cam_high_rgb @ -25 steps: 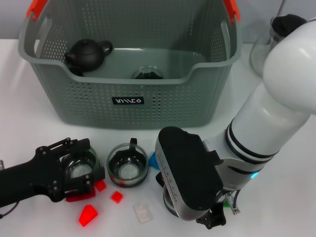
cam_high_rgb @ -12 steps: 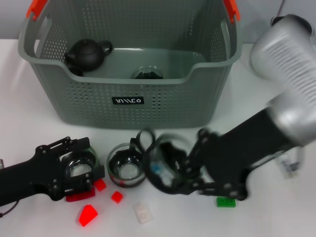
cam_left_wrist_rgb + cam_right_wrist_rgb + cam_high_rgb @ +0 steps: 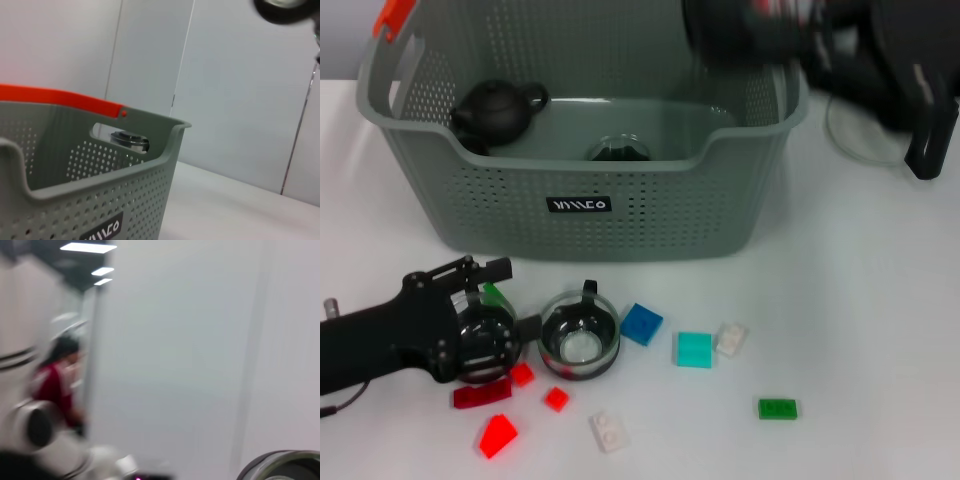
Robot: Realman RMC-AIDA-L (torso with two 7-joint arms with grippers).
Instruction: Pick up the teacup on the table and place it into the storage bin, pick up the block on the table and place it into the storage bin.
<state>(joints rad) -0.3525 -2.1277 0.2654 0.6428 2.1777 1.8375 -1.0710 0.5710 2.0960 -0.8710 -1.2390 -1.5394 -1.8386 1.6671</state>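
The grey-green storage bin [image 3: 580,205] stands at the back, and its rim and orange handle end show in the left wrist view [image 3: 95,172]. My left gripper [image 3: 485,335] hovers at the front left, open above a glass teacup [image 3: 480,342] that rests on the table. A second teacup [image 3: 580,340] stands free just right of it. Blocks lie around: blue [image 3: 641,324], cyan [image 3: 694,349], green [image 3: 777,408], white [image 3: 610,432], red [image 3: 498,435]. My right gripper [image 3: 750,35] is a dark blur high over the bin's right rim; what it holds is unclear.
Inside the bin sit a black teapot [image 3: 500,105] and a glass cup [image 3: 618,148]. A glass pitcher [image 3: 865,135] stands right of the bin, half hidden by my right arm. More small red blocks [image 3: 556,399] lie near my left gripper.
My right arm swung from the front table up over the bin's right rim, and the teacup it was around left the table. My left gripper stayed open above the other teacup.
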